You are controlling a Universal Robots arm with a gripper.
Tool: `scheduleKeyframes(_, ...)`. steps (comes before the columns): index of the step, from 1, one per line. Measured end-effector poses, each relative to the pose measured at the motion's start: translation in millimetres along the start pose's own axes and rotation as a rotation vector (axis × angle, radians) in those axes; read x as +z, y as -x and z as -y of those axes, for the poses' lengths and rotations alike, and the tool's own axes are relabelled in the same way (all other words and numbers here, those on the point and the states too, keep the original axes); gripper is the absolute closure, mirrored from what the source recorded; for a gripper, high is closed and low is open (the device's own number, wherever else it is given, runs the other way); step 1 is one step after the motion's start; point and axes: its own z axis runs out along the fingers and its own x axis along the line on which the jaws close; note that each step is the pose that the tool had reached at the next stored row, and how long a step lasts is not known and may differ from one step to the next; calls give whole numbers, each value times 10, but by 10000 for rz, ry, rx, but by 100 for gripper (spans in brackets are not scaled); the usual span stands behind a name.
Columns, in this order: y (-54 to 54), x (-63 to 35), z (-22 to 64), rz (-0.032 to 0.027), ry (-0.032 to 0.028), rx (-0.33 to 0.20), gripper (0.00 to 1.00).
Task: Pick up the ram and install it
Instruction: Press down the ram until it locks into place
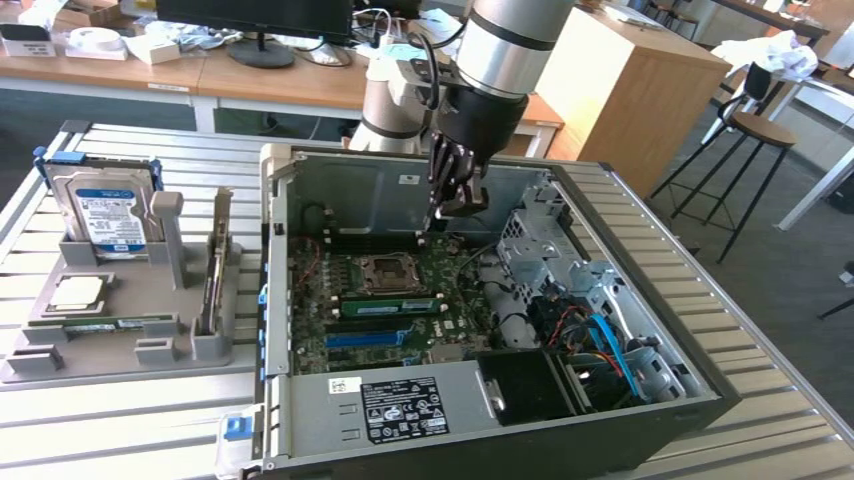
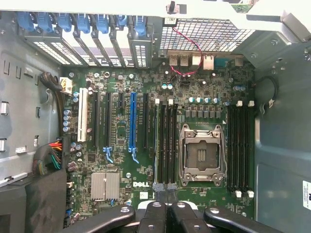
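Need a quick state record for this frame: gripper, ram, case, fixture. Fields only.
gripper: gripper shut, nothing seen in it, above the motherboard inside the case
ram: ram, a green stick, appears to stand in a slot beside the CPU socket, apart from the gripper
case: case open on the slatted table, board exposed
fixture: fixture at the exterior view's left, holding hard drive and processor chip

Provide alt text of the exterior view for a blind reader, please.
The robot's shut end effector hangs inside an open computer case, above the motherboard. At the exterior view's left, a tray holds a hard drive, a processor chip and the ram.
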Motion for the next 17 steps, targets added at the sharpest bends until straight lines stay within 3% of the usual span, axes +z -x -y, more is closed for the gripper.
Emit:
scheduleKeyframes(9, 0, 0, 23, 8, -1, -1, 90)
scheduleKeyframes(17, 0, -4, 112, 71, -2, -5, 90)
